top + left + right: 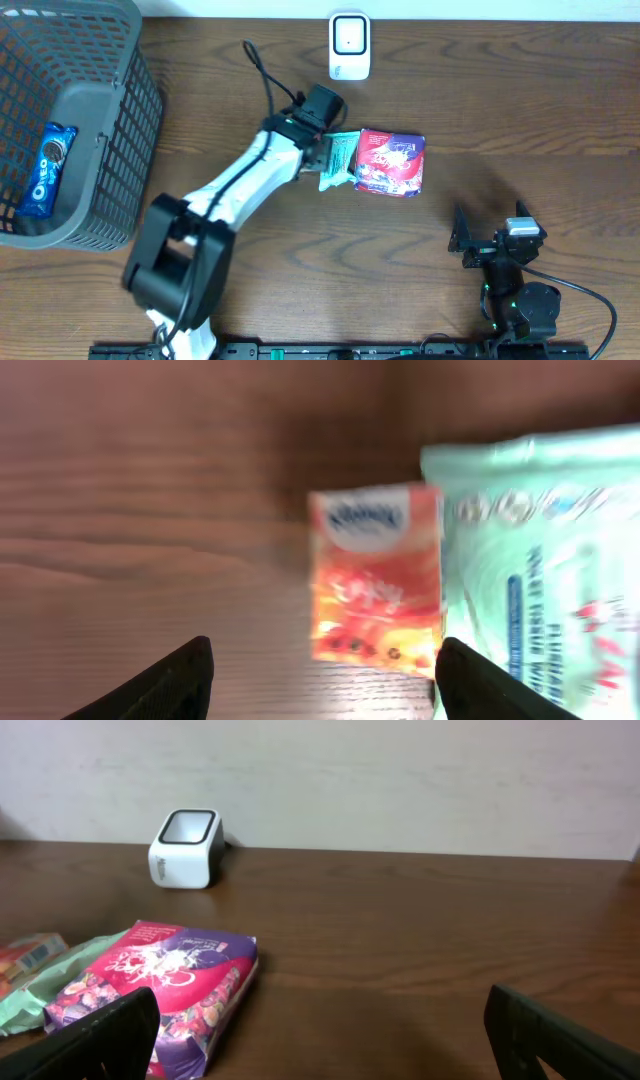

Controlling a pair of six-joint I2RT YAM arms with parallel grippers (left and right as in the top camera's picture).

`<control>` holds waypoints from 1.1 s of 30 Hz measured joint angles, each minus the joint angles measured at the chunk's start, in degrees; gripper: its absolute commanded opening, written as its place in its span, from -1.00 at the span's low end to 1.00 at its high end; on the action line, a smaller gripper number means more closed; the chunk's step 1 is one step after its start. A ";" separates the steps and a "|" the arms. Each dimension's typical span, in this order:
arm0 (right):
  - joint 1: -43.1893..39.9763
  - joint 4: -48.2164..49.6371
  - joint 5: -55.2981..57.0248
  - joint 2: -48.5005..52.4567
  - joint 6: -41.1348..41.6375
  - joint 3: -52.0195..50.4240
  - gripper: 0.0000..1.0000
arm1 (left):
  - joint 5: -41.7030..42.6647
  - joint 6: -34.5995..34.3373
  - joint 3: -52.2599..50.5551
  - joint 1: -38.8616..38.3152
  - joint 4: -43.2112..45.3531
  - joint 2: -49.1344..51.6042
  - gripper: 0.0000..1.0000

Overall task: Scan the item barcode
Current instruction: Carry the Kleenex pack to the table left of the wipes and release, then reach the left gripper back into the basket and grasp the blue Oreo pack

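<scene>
Purple bag (391, 163) touches green pack (337, 160), near scanner (350, 46).

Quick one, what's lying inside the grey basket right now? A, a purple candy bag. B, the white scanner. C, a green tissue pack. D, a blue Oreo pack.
D: the overhead view shows the blue Oreo pack lying on the floor of the grey basket at the left end of the table, with nothing else inside.
</scene>
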 measured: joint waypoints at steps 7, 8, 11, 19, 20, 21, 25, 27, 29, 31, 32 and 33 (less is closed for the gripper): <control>0.00 0.00 -0.02 0.00 0.00 0.00 0.98 | 0.02 1.42 3.34 9.75 0.74 -19.50 0.43; 0.00 0.00 -0.02 0.00 0.00 0.00 0.99 | 0.02 1.77 3.56 12.04 0.94 -21.94 0.42; 0.00 -0.02 -0.02 0.00 0.00 0.00 0.98 | -0.07 2.49 4.02 22.62 2.05 -29.03 0.42; 0.00 0.00 -0.02 0.00 0.00 0.00 0.98 | -0.52 5.46 4.20 50.05 6.21 -31.65 0.42; 0.00 -0.02 0.00 0.00 0.00 0.00 0.98 | -0.50 5.95 4.20 52.11 6.43 -30.77 0.43; 0.00 0.00 -0.02 0.00 0.00 0.00 0.98 | -0.50 6.36 4.20 54.16 6.47 -29.44 0.43; 0.00 0.00 0.00 0.00 0.00 0.00 0.99 | -0.50 8.13 4.22 58.21 6.54 -23.43 0.42; 0.00 0.00 0.00 0.00 0.00 0.00 0.99 | -0.46 10.27 4.20 59.08 6.49 -19.78 0.41; 0.00 0.00 0.00 0.00 0.00 0.00 0.99 | -0.48 13.40 4.20 59.45 6.05 -16.24 0.42; 0.00 0.00 0.00 0.00 0.00 0.00 0.98 | -0.46 17.20 4.20 59.47 5.05 -13.00 0.40; 0.00 0.00 -0.02 0.00 0.00 0.00 0.98 | -0.48 19.15 4.20 59.45 4.57 -11.47 0.40; 0.00 -0.02 0.00 0.00 0.00 0.00 0.99 | -0.72 20.76 4.20 59.45 4.35 -9.99 0.40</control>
